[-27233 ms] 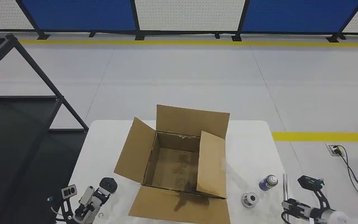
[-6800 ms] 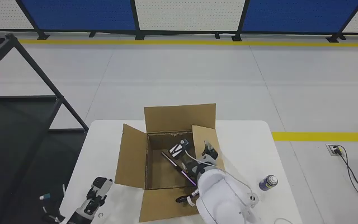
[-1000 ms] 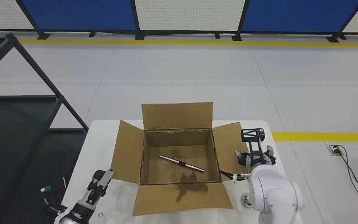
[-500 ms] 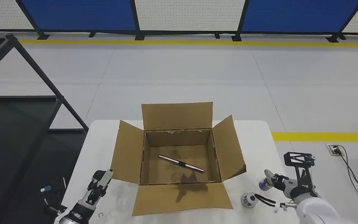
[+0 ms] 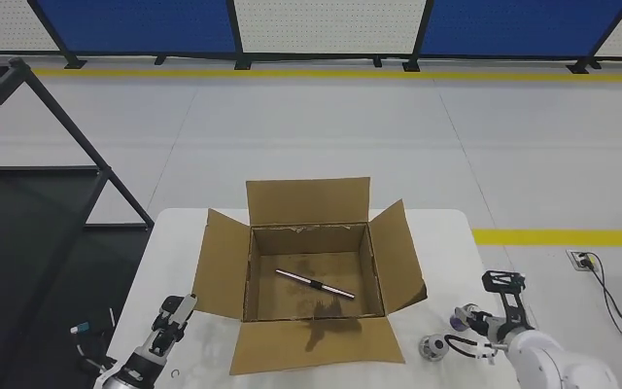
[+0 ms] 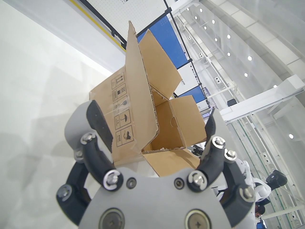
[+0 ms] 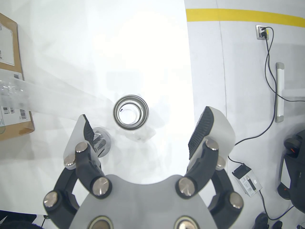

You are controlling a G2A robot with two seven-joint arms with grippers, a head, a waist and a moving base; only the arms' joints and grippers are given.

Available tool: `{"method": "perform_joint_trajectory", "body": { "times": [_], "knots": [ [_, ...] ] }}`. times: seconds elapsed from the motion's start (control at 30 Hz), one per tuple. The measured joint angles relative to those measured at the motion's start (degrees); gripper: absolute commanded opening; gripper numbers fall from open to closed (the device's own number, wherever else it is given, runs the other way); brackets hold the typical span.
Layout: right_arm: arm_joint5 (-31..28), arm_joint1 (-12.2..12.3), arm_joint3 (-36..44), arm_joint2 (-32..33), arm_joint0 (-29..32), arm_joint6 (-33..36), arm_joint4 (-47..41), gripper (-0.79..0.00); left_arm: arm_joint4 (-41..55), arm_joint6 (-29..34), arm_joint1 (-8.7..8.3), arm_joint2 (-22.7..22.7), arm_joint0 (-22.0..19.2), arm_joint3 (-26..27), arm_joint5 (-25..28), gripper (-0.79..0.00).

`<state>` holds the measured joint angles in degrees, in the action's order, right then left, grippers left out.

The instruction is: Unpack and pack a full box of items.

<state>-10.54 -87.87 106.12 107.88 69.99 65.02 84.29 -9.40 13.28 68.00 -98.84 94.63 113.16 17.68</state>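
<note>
The open cardboard box [image 5: 309,277] stands mid-table with its flaps spread, and a thin dark pen [image 5: 314,283] lies on its floor. My right gripper [image 7: 145,129] is open above a small bottle [image 7: 130,115] with a metal rim, seen from above near the gap between the fingers. That bottle [image 5: 466,316] stands right of the box, by my right gripper [image 5: 470,333]. A small round metal piece [image 7: 103,141] sits beside one finger and in the top view [image 5: 433,346]. My left gripper [image 6: 152,117] is open and holds nothing, raised by the box [image 6: 143,110], at the table's front left [image 5: 167,326].
A strip of clear tape [image 7: 47,96] hangs off the box corner [image 7: 12,72] toward the bottle. The table edge [image 7: 188,72] runs just past the bottle, with floor and cables beyond. A black rack [image 5: 58,194] stands left of the table.
My right arm has swung from the box's right flap to the table's front right, still moving over the bottle. The right flap has sprung up a little. The left arm has kept still.
</note>
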Motion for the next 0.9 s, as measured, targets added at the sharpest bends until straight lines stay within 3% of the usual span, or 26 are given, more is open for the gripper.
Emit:
{"method": "perform_joint_trajectory", "body": {
  "times": [0.2,0.37,0.67,0.9],
  "knots": [
    [-0.8,0.9,-5.6,1.3,-2.6,-0.2,-1.7,0.000,0.0,0.0,0.00,0.0,0.0,0.0,0.0,0.000],
    [-2.0,1.5,-4.2,1.8,-1.5,-1.0,-3.9,0.000,0.0,0.0,0.00,0.0,0.0,0.0,0.0,0.000],
    [-8.5,2.3,8.2,4.3,9.0,-5.3,-13.2,0.000,0.0,0.0,0.00,0.0,0.0,0.0,0.0,0.000],
    [-19.3,3.1,15.4,5.5,19.8,-10.4,-18.7,0.000,0.0,0.0,0.00,0.0,0.0,0.0,0.0,0.000]
  ]
}}
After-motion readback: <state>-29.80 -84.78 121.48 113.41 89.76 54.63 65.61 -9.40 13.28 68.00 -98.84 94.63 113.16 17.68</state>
